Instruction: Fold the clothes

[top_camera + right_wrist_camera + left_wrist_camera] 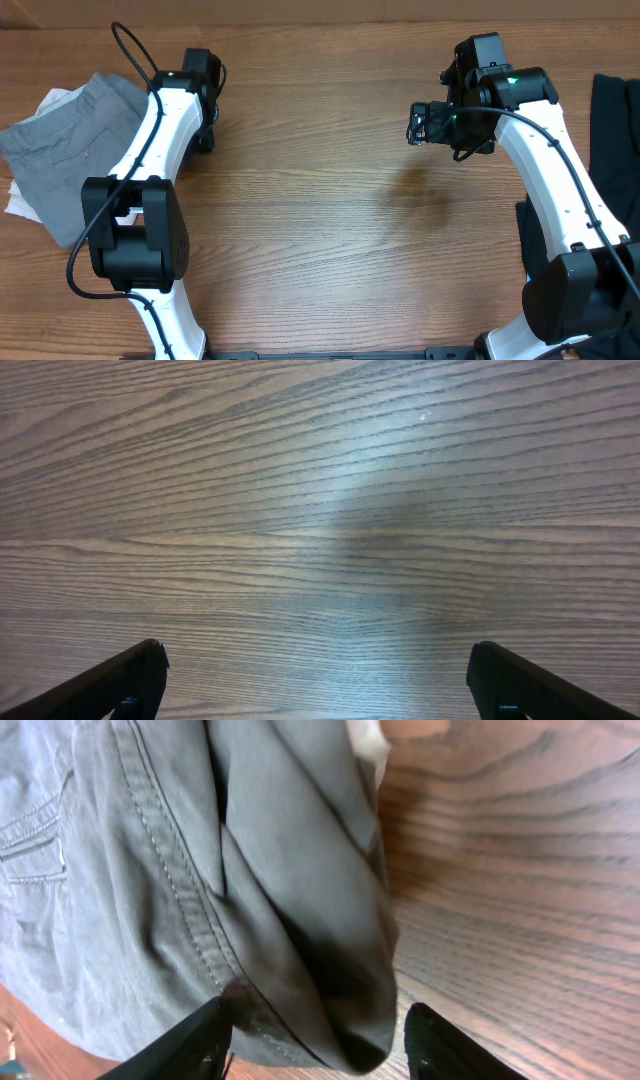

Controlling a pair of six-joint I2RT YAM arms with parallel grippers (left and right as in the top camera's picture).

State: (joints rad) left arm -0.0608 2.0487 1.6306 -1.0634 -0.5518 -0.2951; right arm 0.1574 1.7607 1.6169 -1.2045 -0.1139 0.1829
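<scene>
— How many garments?
— Three: one pair of grey shorts (75, 140) far left on the desk (330, 200), one white piece (20, 200) beneath, one black garment (615, 130) right.
— Grippers?
— Two, both spread: left gripper (315, 1045) straddling the shorts' fold, right gripper (320, 685) over wood.

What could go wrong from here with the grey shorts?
1. The left end effector straddles a bunched fold of the thin medium-grey shorts. Closing there may pinch several layers, so they drag as a lump.
2. A cream-white garment lies under the shorts and could get pulled along.
3. The right end effector hovers open over the bare wooden table, far off. A one-arm pull may leave the shorts crumpled.
</scene>
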